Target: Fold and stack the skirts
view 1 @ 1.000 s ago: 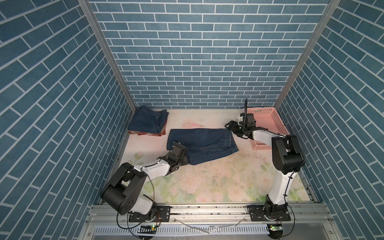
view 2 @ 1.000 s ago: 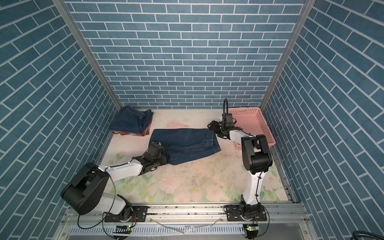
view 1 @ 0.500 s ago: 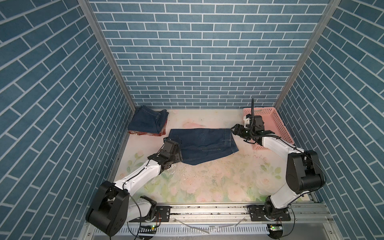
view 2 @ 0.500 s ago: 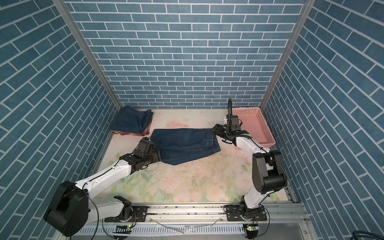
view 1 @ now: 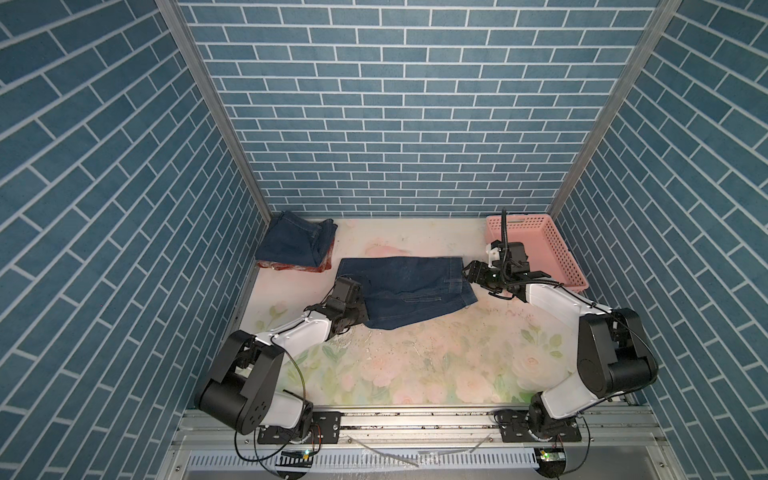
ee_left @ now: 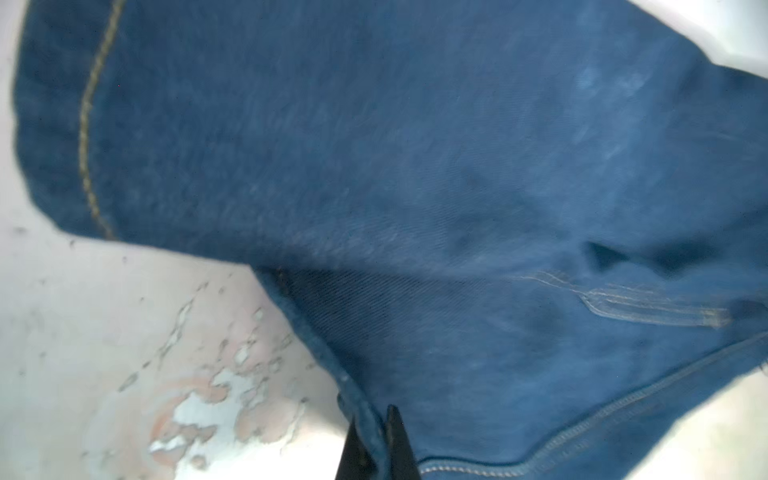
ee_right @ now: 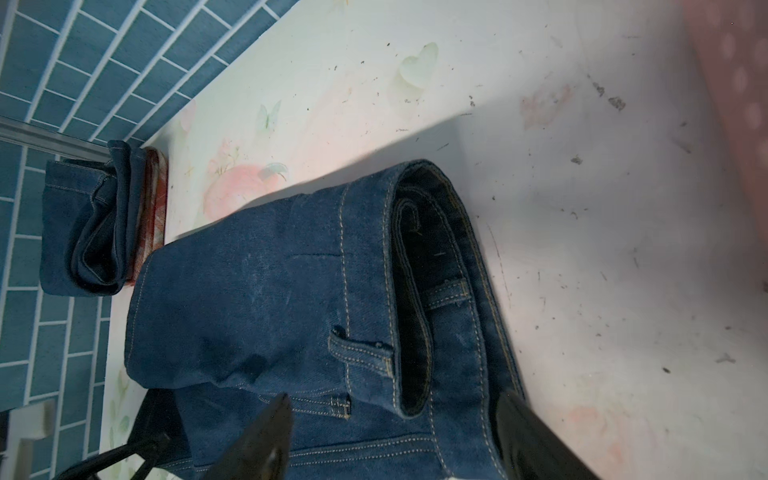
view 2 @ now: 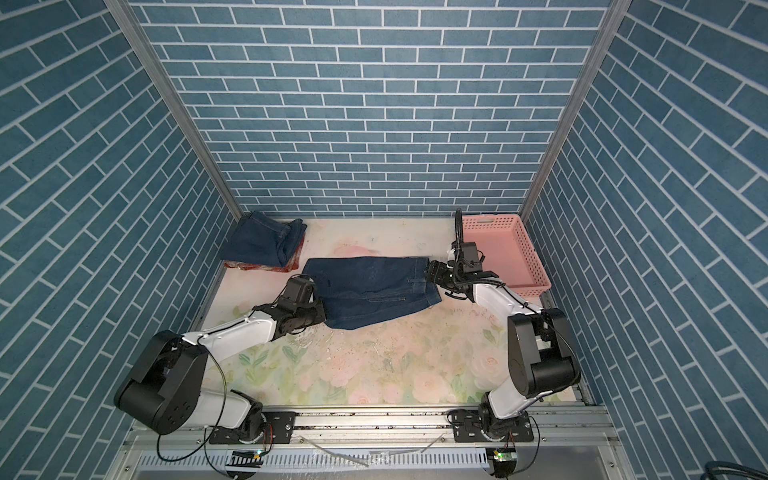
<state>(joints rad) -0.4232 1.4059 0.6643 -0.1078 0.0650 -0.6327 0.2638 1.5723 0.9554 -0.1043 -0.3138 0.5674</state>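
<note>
A dark blue denim skirt (view 1: pixel 411 291) (view 2: pixel 374 291) lies spread mid-table. My left gripper (view 1: pixel 360 319) (view 2: pixel 321 316) sits at its near-left edge. In the left wrist view, the left gripper (ee_left: pixel 372 415) is shut on the skirt's folded edge (ee_left: pixel 376 432). My right gripper (view 1: pixel 468 273) (view 2: pixel 430 270) is at the waistband end. In the right wrist view, the right gripper (ee_right: pixel 395 399) is open, its fingers on either side of the waistband (ee_right: pixel 436 291). At the back left a folded denim skirt (view 1: pixel 297 243) rests on a folded plaid skirt (view 1: pixel 291 266).
A pink perforated basket (view 1: pixel 557 257) (view 2: pixel 519 253) stands at the back right, just behind my right wrist. Blue brick walls close in the left, back and right. The floral table cover (view 1: pixel 415 365) is scuffed and peeling near my left gripper.
My left gripper went from half open to shut on the skirt's left edge. The right gripper drew back a little from the waistband, to the right and front, and stayed open.
</note>
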